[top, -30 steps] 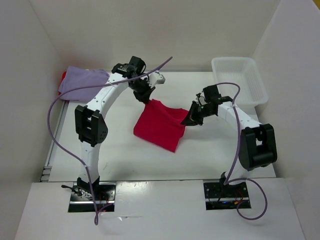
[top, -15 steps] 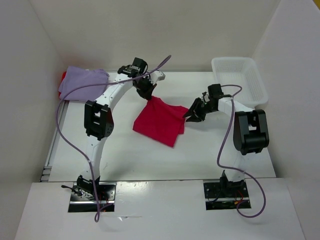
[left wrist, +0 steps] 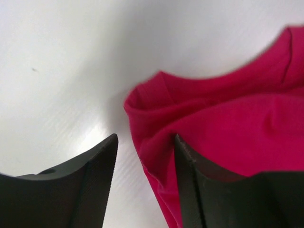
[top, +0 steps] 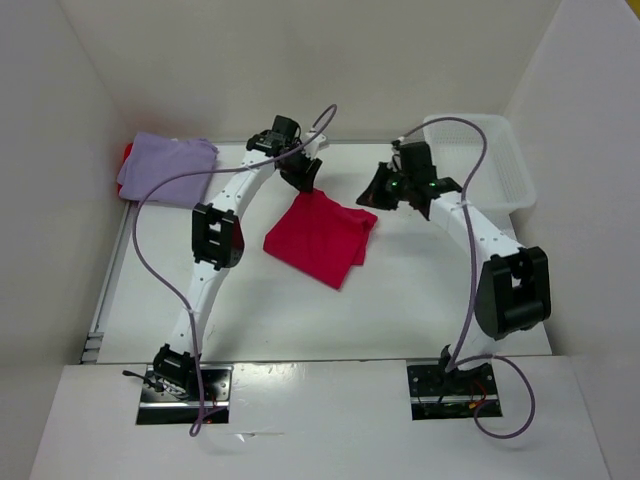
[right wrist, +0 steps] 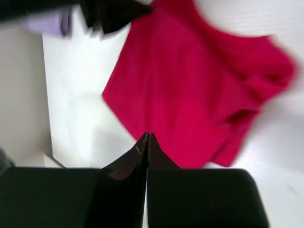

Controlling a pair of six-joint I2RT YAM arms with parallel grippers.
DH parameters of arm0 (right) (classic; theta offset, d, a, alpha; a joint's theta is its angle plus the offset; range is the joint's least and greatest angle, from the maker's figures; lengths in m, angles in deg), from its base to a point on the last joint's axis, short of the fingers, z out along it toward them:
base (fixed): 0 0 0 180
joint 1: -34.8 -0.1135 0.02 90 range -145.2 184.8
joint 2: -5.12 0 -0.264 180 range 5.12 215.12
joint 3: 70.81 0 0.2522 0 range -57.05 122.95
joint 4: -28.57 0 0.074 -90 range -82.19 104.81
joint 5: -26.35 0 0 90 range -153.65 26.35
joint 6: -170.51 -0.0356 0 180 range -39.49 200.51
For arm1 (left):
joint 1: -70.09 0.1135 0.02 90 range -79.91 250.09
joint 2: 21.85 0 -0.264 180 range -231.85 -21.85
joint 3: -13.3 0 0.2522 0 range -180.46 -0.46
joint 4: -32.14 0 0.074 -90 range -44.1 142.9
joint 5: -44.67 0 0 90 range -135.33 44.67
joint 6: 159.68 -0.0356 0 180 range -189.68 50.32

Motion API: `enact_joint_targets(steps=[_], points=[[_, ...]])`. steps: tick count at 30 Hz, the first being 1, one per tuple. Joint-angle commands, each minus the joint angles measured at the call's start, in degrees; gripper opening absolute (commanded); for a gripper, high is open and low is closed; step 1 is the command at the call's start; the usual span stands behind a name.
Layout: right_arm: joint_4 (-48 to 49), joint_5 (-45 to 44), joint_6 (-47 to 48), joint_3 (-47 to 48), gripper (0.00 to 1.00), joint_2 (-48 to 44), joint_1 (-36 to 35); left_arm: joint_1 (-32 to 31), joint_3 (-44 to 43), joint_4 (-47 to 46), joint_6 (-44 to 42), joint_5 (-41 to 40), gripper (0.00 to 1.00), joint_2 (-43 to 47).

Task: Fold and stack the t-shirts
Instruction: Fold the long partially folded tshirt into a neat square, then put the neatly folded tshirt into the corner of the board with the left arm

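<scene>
The crimson t-shirt (top: 320, 238) lies in the middle of the bench (top: 250, 310), folded into a rough square with one doubled edge toward the right arm. It rests on the surface under its own weight; nothing grips it. The left end effector (top: 303, 175) hangs over the shirt's far corner with its jaws partly spread. In its wrist view bare bench shows in the gap, and the rolled hem sits just beside one finger (left wrist: 190, 180), not pinched. The right end effector (top: 382, 192) is lifted off the cloth near the right corner, its jaws pressed together on nothing, the shirt spread out below it.

Off in the far left corner the lavender t-shirt (top: 165, 165) lies folded, with a sliver of the bright red t-shirt (top: 127, 153) showing at its edge, apparently underneath. That looks like the stack being built. The white bin (top: 520, 160) stands at the far right, well apart from everything.

My reading is that this fold is laid down and both arms are clear of it, so the crimson one seems ready for another fold or a carry to the pile.
</scene>
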Motion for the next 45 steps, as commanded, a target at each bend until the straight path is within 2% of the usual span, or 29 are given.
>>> enact_joint_targets(steps=[1,3,5,12,17,19,22,23,25,26,30,32,34,35,36,37,38,40,45], points=[[-1.6,-7.7,3.8,-0.3,0.00,0.6,-7.8,0.4,-13.3,4.9,4.4,0.0,0.59,-5.2],[-3.8,-9.4,3.8,1.7,0.00,4.6,-10.2,0.4,-18.6,6.4,4.4,-0.6,0.61,-6.8],[-4.8,-10.2,3.2,3.9,0.00,7.3,-11.4,0.4,-16.0,5.3,4.4,-1.2,0.63,-4.6],[-10.6,-19.0,3.2,12.1,0.00,18.0,-11.4,0.9,-15.1,8.6,3.8,-1.7,0.68,-1.9],[-8.2,-22.8,2.6,15.0,0.00,20.7,-7.1,0.9,-10.7,8.6,5.7,-0.5,0.71,1.8],[-7.5,-23.3,2.1,15.8,0.00,22.4,-6.5,0.9,-6.8,8.6,5.7,-0.5,0.71,3.2],[-6.8,-22.6,2.1,18.0,0.00,25.2,-4.2,1.5,1.5,4.2,6.2,-0.5,0.72,10.1],[-6.8,-22.6,2.6,18.6,0.00,26.2,-4.2,1.5,10.2,-0.2,6.2,-0.5,0.72,12.3],[-6.8,-21.3,3.2,20.2,0.00,27.7,-2.9,1.5,19.8,-5.5,6.8,-1.8,0.74,19.1],[-6.8,-20.8,3.8,20.7,0.00,28.3,-2.9,1.5,27.7,-9.8,6.8,-2.4,0.76,21.1],[-6.2,-19.4,4.8,21.8,0.00,24.7,-2.4,3.7,33.4,-9.5,6.8,-2.1,0.80,24.3],[-6.8,-20.8,4.8,18.9,0.03,19.8,-2.4,5.2,36.9,-10.9,6.8,2.0,0.81,25.7],[-6.8,-23.3,4.0,15.0,0.09,15.2,-2.4,7.2,41.0,-11.5,6.8,6.4,0.89,27.5],[-6.8,-24.0,3.3,12.7,0.17,12.5,-2.4,7.7,42.1,-11.5,6.8,7.8,0.91,27.5],[-6.2,-24.8,2.6,7.6,0.30,7.2,-2.4,8.2,43.1,-11.5,6.8,9.4,0.94,29.0],[-6.2,-25.4,1.9,5.0,0.33,4.6,-2.4,8.9,44.4,-11.5,6.8,11.9,0.97,29.5],[-5.7,-25.5,0.6,0.1,0.34,0.3,-2.4,8.9,46.4,-11.5,6.1,12.7,0.98,30.3],[-5.7,-24.4,-1.3,-6.6,0.34,-2.3,-2.4,8.9,48.0,-11.5,5.0,13.4,0.99,30.3],[0.4,-16.6,-5.4,-17.1,0.32,-3.7,-2.4,8.9,54.5,-13.3,3.9,16.6,0.99,31.7]])
